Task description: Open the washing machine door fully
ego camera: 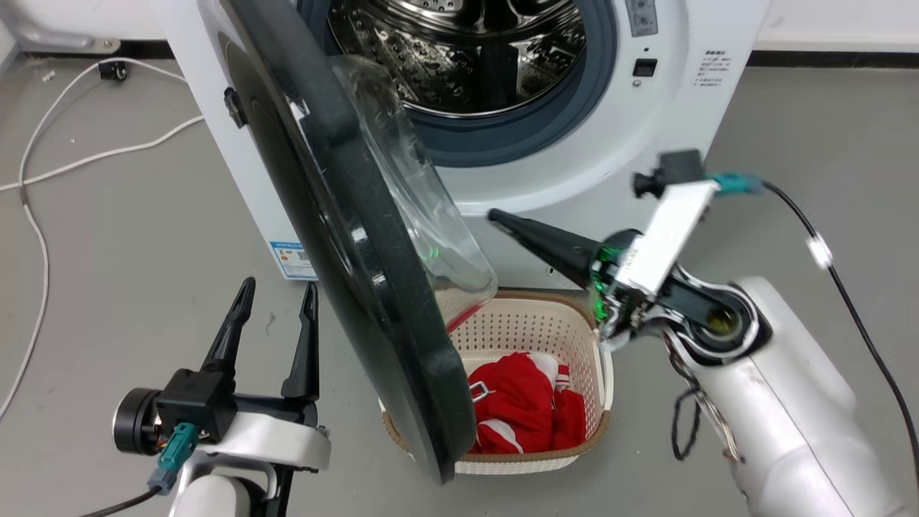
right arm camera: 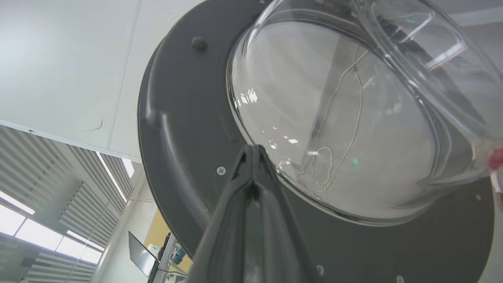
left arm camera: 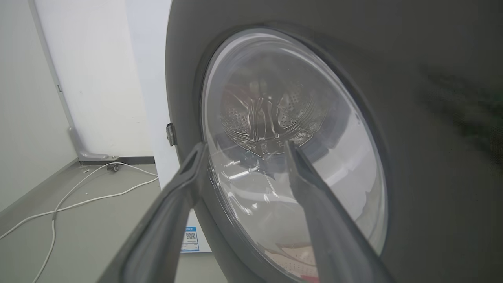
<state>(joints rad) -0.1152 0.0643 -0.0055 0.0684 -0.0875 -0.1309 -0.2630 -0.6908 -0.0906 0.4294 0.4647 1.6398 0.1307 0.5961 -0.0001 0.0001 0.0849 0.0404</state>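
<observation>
In front of the washing machine (ego camera: 574,172), the washing machine door (ego camera: 337,237) stands swung out from the white front, between the two grippers. It is hinged on the robot's left side of the opening. In the head view it is nearly edge-on, a dark band running from the upper left down to the lower middle. Its free edge points toward the robot and hangs over the left rim of a cream laundry basket (ego camera: 574,316) on the floor.

The door's flat outer face is turned to the left gripper (ego camera: 278,287), which sits low on that side, apart from the door. Its two fingers are spread wide and point up toward the machine. In the left wrist view the left gripper (left arm camera: 244,145) looks straight at the door (left arm camera: 412,157), and the steel drum (left arm camera: 267,114) shows through the glass bowl (left arm camera: 314,188).

The bowl (ego camera: 416,208) bulges from the inner face, toward the right gripper (ego camera: 502,217). That gripper reaches in from the right with its fingers pressed together, holding nothing, and its tip points at the bowl. In the right wrist view the joined tips of the right gripper (right arm camera: 253,151) lie right at the rim of the bowl (right arm camera: 334,129) on the dark inner face of the door (right arm camera: 184,118). Whether they touch it cannot be told.

Behind the door, the drum (ego camera: 467,50) and the grey-blue rubber ring (ego camera: 502,136) lie exposed. Red clothes (ego camera: 517,409) lie in the basket, a blue sticker (ego camera: 293,260) marks the machine's lower front, and a white cable (ego camera: 108,154) trails over the floor at the left.
</observation>
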